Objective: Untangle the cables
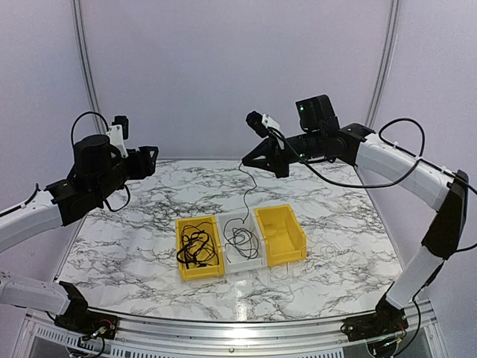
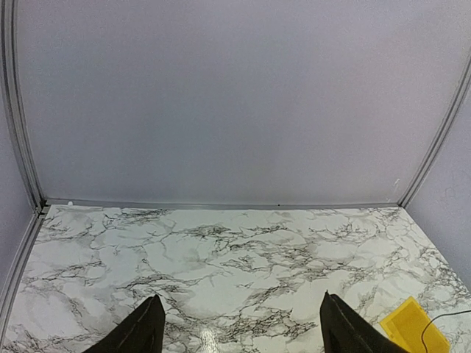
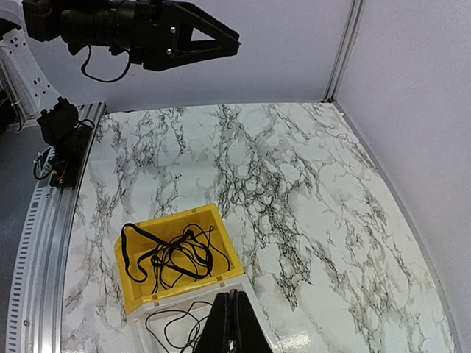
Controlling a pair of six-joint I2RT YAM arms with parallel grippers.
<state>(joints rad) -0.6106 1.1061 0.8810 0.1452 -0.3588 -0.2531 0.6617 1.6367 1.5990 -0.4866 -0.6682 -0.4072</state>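
right gripper (image 1: 244, 162): clenched on the top end of one thin black cable (image 1: 247, 209), lifted high above the table (image 1: 119, 231); in its wrist view the fingers (image 3: 232, 323) are pressed together.
left gripper (image 1: 149, 154): spread wide, grasping nothing, raised well apart from the bins.
held cable: it hangs down from the pinch into the white bin (image 1: 257, 262), where its lower part lies in loose loops.
tangle (image 1: 195, 247): a knot of black cables sits in the left yellow bin (image 1: 179, 242), touching neither gripper.
right yellow bin (image 1: 297, 240): no cable shows in it.
pale cable: faint lines on the marble right of the bins may be it, but the view is too poor for you to rely on.
done: by my reading, you have one cable separated from the knot.
left: most of the job; several strands remain crossed in the yellow bin, and you have yet to set down the held one.
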